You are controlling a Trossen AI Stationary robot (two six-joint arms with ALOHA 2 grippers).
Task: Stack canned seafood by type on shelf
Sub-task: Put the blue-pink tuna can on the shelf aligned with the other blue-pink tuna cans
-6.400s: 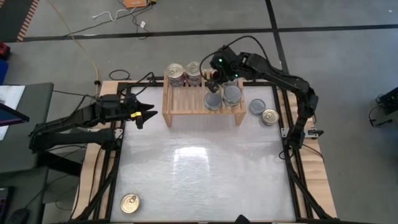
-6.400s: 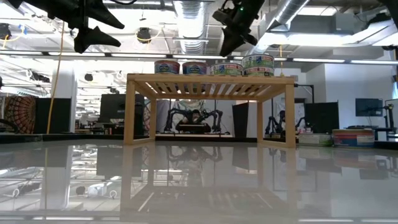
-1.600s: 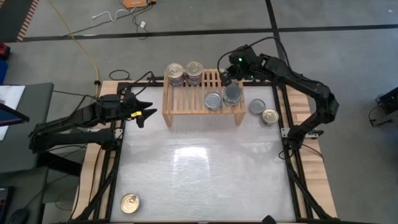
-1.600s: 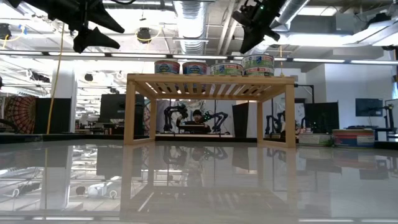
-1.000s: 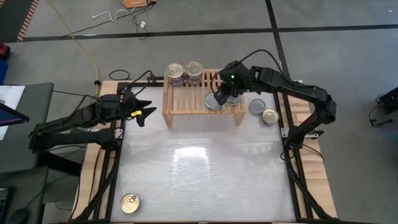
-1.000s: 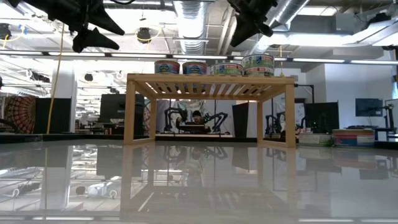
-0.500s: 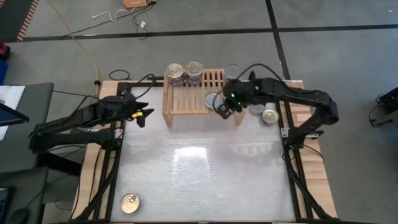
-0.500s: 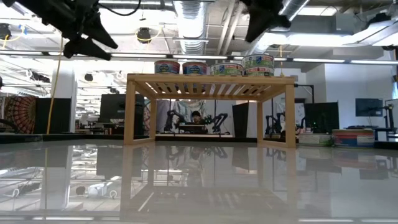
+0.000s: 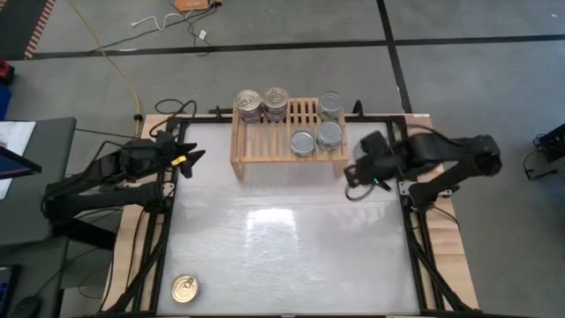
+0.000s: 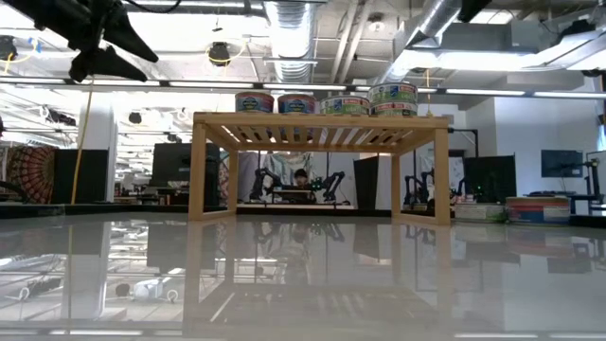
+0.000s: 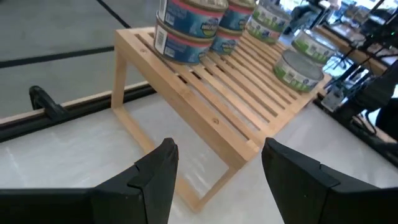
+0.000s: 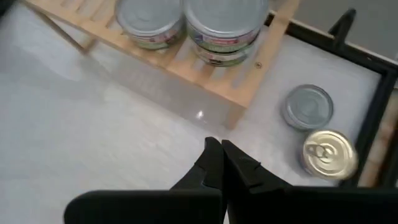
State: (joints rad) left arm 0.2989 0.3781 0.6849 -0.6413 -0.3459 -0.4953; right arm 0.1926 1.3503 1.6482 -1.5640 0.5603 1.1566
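1. The right gripper (image 12: pixel 219 163) hung pinched shut and empty over the table, just off the shelf's (image 9: pixel 265 150) right end.
2. 2 loose cans, a silver-topped can (image 12: pixel 306 107) and a gold-topped can (image 12: pixel 329 153), lay just ahead of its tips, probably hidden under the arm from above.
3. The left gripper (image 11: pixel 217 163) waited part open, empty, well left; another gold can (image 9: pixel 184 288) sat alone at the near-left corner.
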